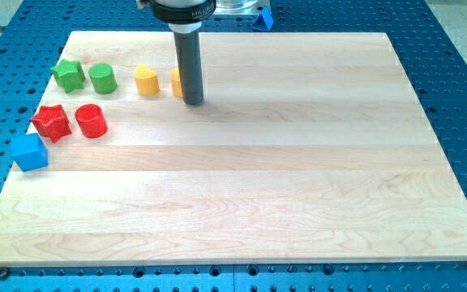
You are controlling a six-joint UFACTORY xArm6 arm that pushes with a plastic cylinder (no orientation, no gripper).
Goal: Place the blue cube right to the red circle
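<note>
In the 1 camera view, my tip rests on the wooden bench, touching a yellow block partly hidden behind the rod. There is no claw here, only a rod, so nothing is held. The blue cube sits at the bench's edge, at about 8 o'clock from the red circle, with a red star near both. The spot at 3 o'clock of the red circle is bare. I think the job is not started yet.
</note>
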